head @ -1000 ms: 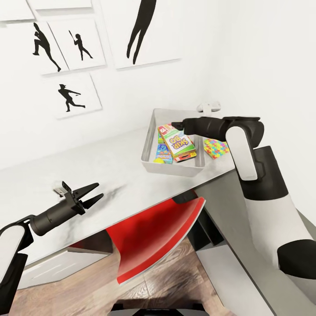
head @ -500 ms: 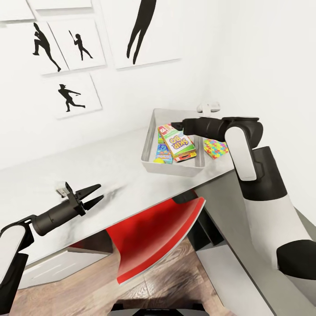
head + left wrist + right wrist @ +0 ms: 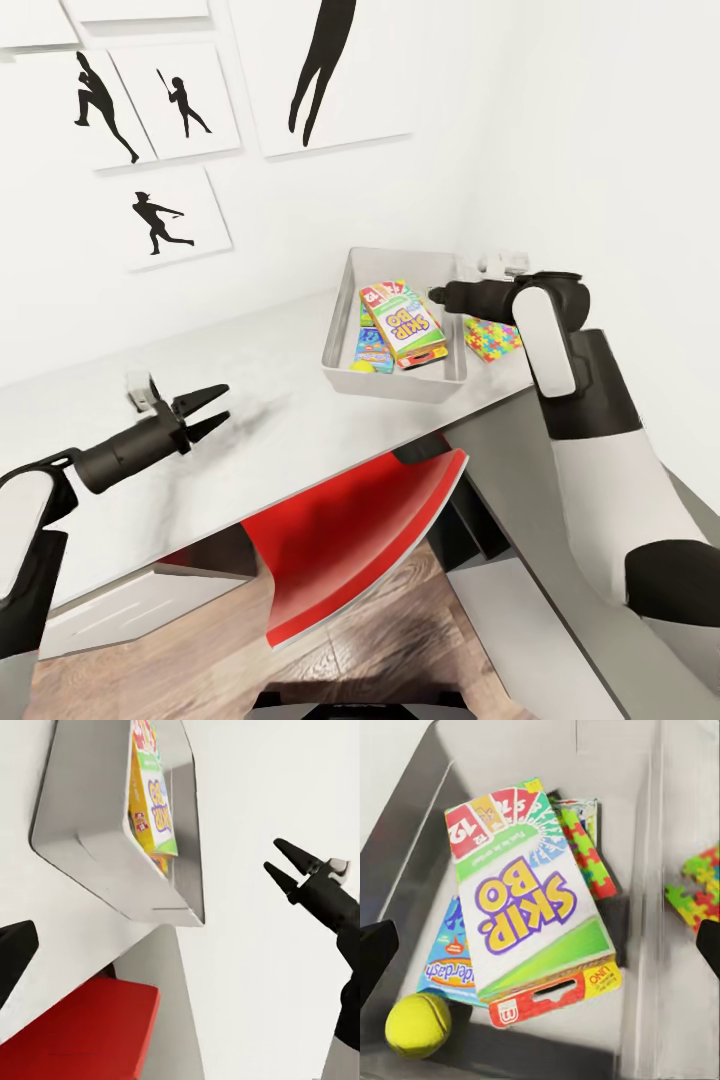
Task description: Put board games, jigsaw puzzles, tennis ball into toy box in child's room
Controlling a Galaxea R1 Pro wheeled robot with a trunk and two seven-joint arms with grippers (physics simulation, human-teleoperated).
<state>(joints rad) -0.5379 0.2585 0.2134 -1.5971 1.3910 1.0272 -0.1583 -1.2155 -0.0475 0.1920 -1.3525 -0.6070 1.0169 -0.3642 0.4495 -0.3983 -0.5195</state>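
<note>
Hovering spread left end effector (image 3: 208,407) over bare table (image 3: 280,400), right end effector (image 3: 437,296) state unclear, at toy box (image 3: 400,385) rim

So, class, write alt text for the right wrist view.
A green Skip-Bo box lies on top inside the grey toy box, over a blue game box and a jigsaw puzzle, with a tennis ball beside them.

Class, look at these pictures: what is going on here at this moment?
A two-armed robot is tidying toys into a grey toy box on a table. The Skip-Bo box lies on top inside, over a blue game box and a jigsaw puzzle, with a tennis ball in a corner. A second puzzle lies on the table beside the box. The right gripper hovers above the box rim; the left gripper is open and empty over the table.
</note>
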